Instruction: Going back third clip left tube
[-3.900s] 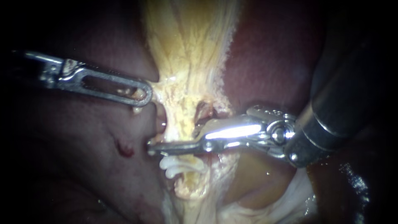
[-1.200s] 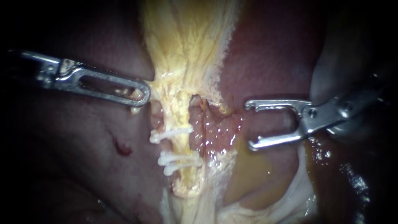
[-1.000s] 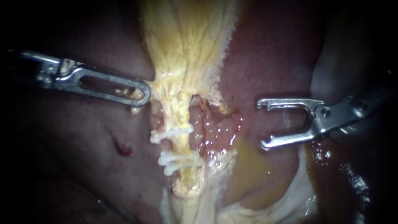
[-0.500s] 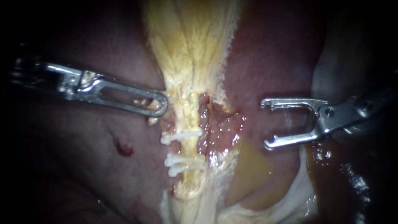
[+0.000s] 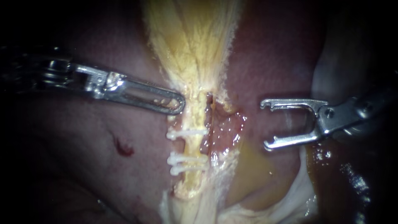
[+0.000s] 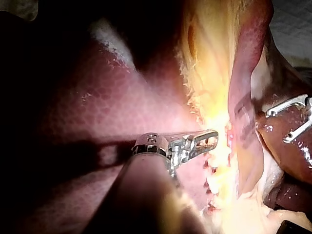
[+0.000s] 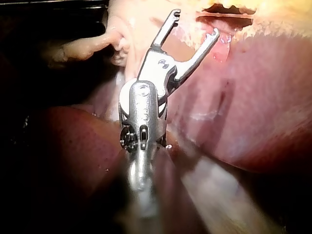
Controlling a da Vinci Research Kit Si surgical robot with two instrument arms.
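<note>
The left tube (image 5: 195,141) runs down the middle of the endoscope view as a yellow strand, wide above and narrow where three white clips (image 5: 186,159) cross it. One clip sits higher and two lie close together below it. Their ends stick out past the tube's left edge onto the liver (image 5: 83,161).

The robot's left instrument (image 5: 178,104) comes in from the left and lies almost flat over the liver. Its slotted jaws are closed on a fringe of yellow tissue (image 5: 188,89) at the tube's left edge, just above the top clip. Scraps of that tissue show in the slot. In the left wrist view the left instrument's (image 6: 213,137) tip meets the bright edge of the strand.

The right instrument (image 5: 265,124) hangs well to the right of the tube. Its jaws are spread wide with nothing between them, and both hooked tips point toward the tube. Between those tips and the tube's right edge lies a wet red patch (image 5: 226,128), with no instrument over it. The right wrist view shows the same spread jaws of the right instrument (image 7: 195,22) clear of the tissue ahead, and the left wrist view shows the right instrument (image 6: 278,126) beyond the strand, apart from it
</note>
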